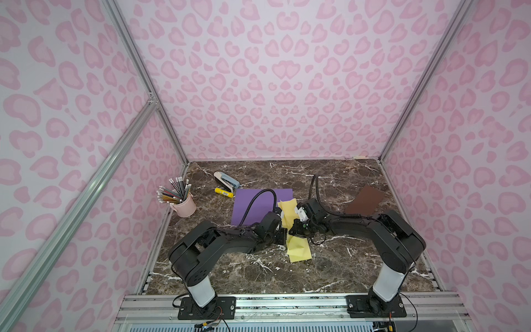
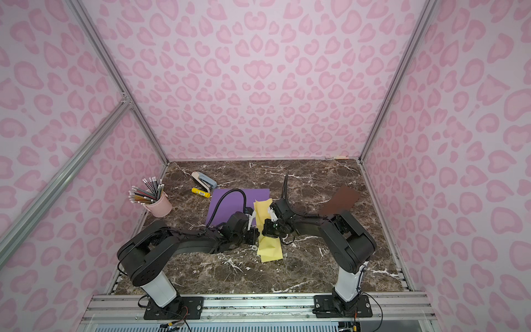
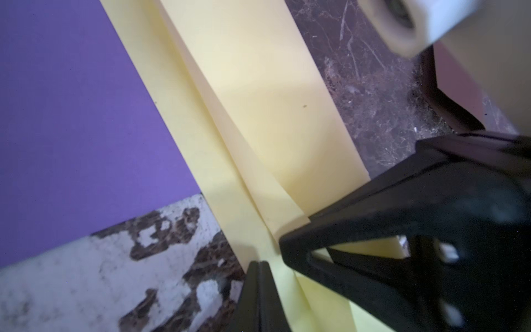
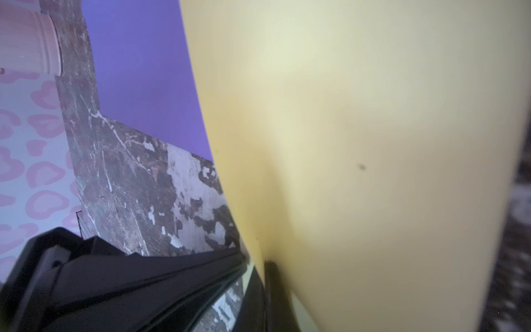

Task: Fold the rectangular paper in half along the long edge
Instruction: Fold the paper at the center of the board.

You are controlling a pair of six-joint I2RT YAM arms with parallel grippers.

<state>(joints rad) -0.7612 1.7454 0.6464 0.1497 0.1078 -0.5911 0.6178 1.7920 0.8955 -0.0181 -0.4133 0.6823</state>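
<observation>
Only the wrist views show the grip. The left gripper (image 3: 259,266) has its jaws pressed together at the left edge of the yellow paper (image 3: 258,86), and the right gripper (image 4: 267,266) is clamped on that sheet. In both top views the paper lies creased and partly folded, its far end overlapping the right edge of the purple sheet (image 1: 253,204). The rest lies on the marble-patterned table (image 1: 344,267). A pink cup (image 1: 186,206) holding pencils (image 1: 172,191) stands left of the purple sheet. A flat brown sheet (image 1: 365,202) lies well apart to its right.

Black arms (image 1: 230,244), white base columns (image 1: 202,289), ribbed cables (image 1: 250,205), seemingly screwed baseplates (image 1: 224,309)
</observation>
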